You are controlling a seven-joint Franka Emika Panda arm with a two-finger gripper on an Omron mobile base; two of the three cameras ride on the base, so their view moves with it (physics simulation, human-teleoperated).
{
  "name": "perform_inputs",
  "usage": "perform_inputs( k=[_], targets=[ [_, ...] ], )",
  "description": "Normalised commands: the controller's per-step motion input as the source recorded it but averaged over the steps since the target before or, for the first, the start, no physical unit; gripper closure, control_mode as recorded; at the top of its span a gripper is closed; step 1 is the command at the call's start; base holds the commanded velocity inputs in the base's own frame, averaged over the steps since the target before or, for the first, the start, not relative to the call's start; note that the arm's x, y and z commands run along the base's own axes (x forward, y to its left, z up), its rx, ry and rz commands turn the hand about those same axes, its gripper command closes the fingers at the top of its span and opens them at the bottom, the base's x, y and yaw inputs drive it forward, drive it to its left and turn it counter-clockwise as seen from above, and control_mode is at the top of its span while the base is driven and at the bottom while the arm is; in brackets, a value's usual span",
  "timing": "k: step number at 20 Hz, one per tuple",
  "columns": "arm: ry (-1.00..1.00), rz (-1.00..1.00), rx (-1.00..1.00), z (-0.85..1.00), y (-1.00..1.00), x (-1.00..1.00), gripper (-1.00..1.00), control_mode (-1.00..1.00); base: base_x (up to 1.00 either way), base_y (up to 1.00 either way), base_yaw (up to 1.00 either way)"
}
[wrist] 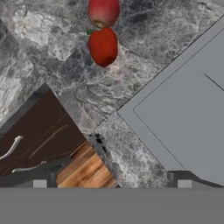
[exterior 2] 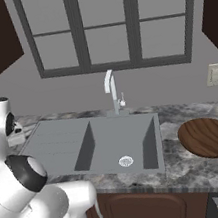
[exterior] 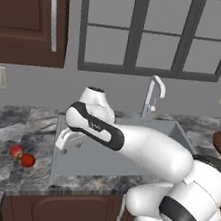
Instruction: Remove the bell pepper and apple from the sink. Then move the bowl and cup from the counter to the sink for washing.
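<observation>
Nearest, lower left of the right base view: gripper (exterior 2: 17, 133) hanging over the ribbed left end of the sink (exterior 2: 55, 140), jaws spread wide, nothing between them. In the hand view, only the two dark finger tips (wrist: 39, 180) at the bottom edge, far apart, with counter (wrist: 52, 65) and a cabinet front showing between.

Next out, left of centre in the left base view: two fruits, counted one and one. Bell pepper (exterior: 28, 160) and apple (exterior: 17, 151) touching or nearly so, resting on the stone just left of the sink's rim. Likely parked there to empty the basin while staying within easy reach. In the hand view, upper middle, pepper (wrist: 103, 46) below, apple (wrist: 104, 11) above, cut by the top edge.

Basin bare but for the white drain (exterior 2: 126, 161); first half of the task judged done.

Further, right of centre in the right base view: one bowl (exterior 2: 209, 136), upright on the counter right of the sink, well apart from the gripper. Probably next to fetch.

Farthest: one faucet (exterior 2: 112, 92) behind the basin, window above.

Cup: cannot tell where.
</observation>
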Motion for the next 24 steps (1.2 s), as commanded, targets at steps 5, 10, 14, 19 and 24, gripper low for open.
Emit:
perform_inputs(
  k=[5,10,14,19,24],
  targets=[
    [-0.02,-0.06,-0.08,0.07,-0.38,-0.06,-1.0,-1.0,0.0,0.0,0.0],
    [0.0,-0.11,-0.09,0.09,-0.38,0.0,-1.0,-1.0,0.0,0.0,0.0],
    [-0.07,-0.12,-0.05,0.14,-0.41,-0.02,-1.0,-1.0,0.0,0.0,0.0],
    [-0.11,-0.15,-0.06,0.11,-0.4,-0.04,-1.0,-1.0,0.0,0.0,0.0],
    [-0.04,-0.16,-0.07,0.06,-0.4,0.0,-1.0,-1.0,0.0,0.0,0.0]
  ],
)
